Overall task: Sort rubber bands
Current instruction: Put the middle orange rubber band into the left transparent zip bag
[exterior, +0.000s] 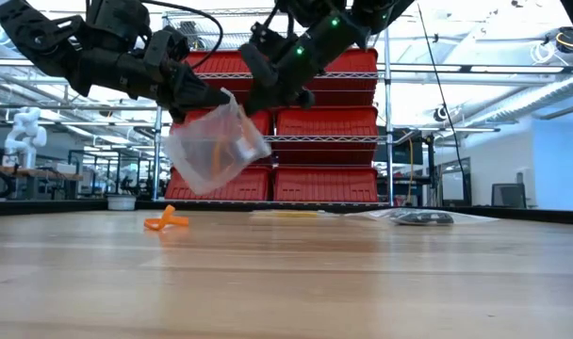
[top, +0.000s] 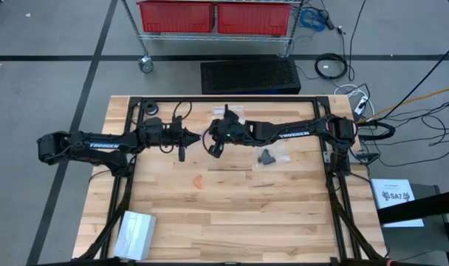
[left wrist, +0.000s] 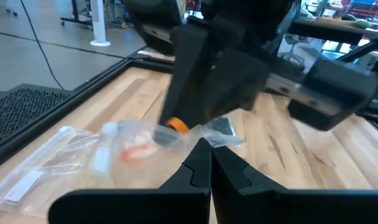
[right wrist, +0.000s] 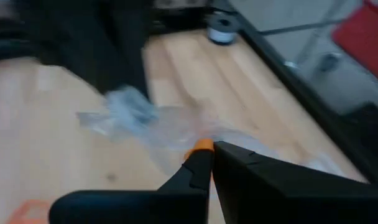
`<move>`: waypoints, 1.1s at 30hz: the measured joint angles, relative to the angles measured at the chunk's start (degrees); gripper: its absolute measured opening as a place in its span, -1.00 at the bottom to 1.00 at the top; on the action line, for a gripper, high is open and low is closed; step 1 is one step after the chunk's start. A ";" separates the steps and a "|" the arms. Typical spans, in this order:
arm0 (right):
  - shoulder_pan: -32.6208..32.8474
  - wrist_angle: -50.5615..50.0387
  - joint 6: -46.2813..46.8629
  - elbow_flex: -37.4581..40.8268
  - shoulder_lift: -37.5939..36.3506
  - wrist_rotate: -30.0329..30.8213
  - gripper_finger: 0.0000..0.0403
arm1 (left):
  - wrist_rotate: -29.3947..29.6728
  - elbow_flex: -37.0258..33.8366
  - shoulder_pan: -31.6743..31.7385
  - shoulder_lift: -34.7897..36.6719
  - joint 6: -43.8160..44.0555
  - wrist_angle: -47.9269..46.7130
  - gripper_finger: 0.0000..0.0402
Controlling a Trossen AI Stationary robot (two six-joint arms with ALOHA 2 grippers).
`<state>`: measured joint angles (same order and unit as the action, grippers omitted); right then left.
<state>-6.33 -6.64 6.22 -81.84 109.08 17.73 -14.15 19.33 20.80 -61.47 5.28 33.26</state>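
Note:
A clear plastic bag (exterior: 214,149) with orange rubber bands inside (left wrist: 137,152) hangs above the table's far middle. My left gripper (left wrist: 209,155) (top: 197,137) reaches in from the left, shut on the bag. My right gripper (right wrist: 207,163) (top: 210,142) comes from the right, shut on an orange rubber band (right wrist: 203,145) at the bag's top. One more orange rubber band lies loose on the wood. Black rubber bands in a second clear bag (top: 269,157) (exterior: 420,217) lie to the right. My left gripper pinches the clear bag's upper edge (left wrist: 198,134) between its two fingers, coming nearly level from the table's left. The bag hangs below the fingers, slack and clear of the table. My right gripper pinches an orange rubber band (left wrist: 176,126) at its fingertips, slanting down from the table's right. The band is lifted clear, right by the bag's top; whether the fingers also touch the bag I cannot tell.
A third clear bag (top: 230,111) lies near the far edge. A white box (top: 134,235) sits at the near left corner. A dark round spool (top: 147,108) stands at the far left. Bare wood spreads across the near half of the table (top: 254,222).

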 joint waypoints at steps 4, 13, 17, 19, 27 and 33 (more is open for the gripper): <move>0.10 1.56 0.02 0.00 0.00 -6.19 -1.00 | 0.25 0.00 0.00 0.00 0.02 0.21 -1.00; 1.36 1.73 0.09 0.00 0.00 -3.01 -0.74 | 0.85 0.00 0.00 0.00 0.31 0.73 -1.00; 1.36 1.75 0.15 0.00 0.00 -2.78 -0.52 | 0.94 0.00 0.00 0.00 0.33 0.72 -1.00; 1.34 1.73 0.39 0.00 -0.01 -2.57 -0.44 | 0.94 0.00 0.00 0.00 0.35 0.72 -1.00; 1.38 -2.01 0.55 0.00 -2.40 1.73 -0.35 | 0.43 0.00 0.00 0.00 0.36 0.70 -1.00; 0.45 -6.64 1.75 -0.02 -3.54 1.47 -0.34 | 0.10 0.00 -0.86 0.00 0.45 2.18 -1.00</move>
<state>-5.88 -13.28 7.97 -81.86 105.54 19.20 -14.06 19.33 19.94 -61.47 5.73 35.44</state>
